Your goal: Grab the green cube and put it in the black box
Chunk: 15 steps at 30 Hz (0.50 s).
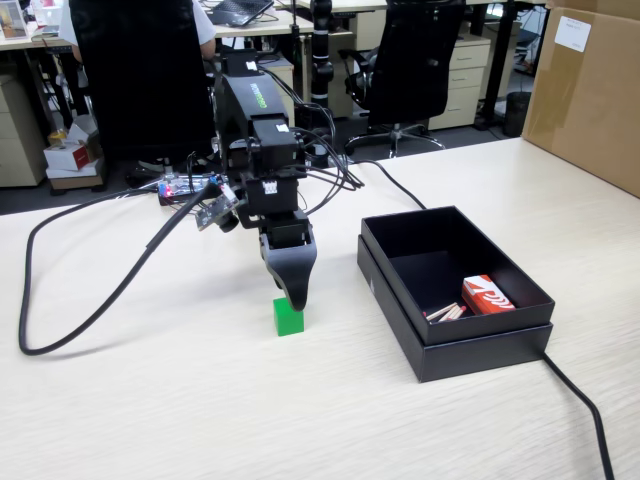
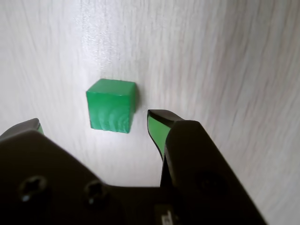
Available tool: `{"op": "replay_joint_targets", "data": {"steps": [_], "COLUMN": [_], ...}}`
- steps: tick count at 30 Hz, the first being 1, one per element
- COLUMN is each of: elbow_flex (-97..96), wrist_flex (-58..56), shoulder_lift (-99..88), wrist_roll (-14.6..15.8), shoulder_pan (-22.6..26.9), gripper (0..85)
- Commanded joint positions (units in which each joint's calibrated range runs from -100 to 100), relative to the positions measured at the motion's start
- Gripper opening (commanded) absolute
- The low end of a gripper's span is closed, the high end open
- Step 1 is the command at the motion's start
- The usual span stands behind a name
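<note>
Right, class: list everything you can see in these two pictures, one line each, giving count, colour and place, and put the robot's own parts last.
Small solid bright-green cube: one, green, on the table just under the hand.
Large shallow matte-black box: one, black, right of the cube in the fixed view.
Small red-and-white packet: one, inside the box, near corner.
Pale wooden table: one, light wood.
Black cable: one, looping across the table's left side.
Brown cardboard carton: one, far right.
Black arm: one.
Hand: one, black with green tips, open around the cube.

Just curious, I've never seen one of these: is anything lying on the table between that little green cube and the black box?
No. In the fixed view, only bare table lies between the green cube and the black box.
</note>
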Motion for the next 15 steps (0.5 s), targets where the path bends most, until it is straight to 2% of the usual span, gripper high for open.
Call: {"op": "replay_joint_targets", "data": {"steps": [1,10,15], "elbow_flex": [5.29,6.20,6.29], "wrist_flex": [-0.24,-0.24,-0.24], "shoulder_lift": [0.09,3.64,6.28], "wrist_roll": [0.05,0.00,-0.54], "shoulder_pan": [-0.15,-0.10,-0.10], "gripper": [44.8,44.8,42.0]}}
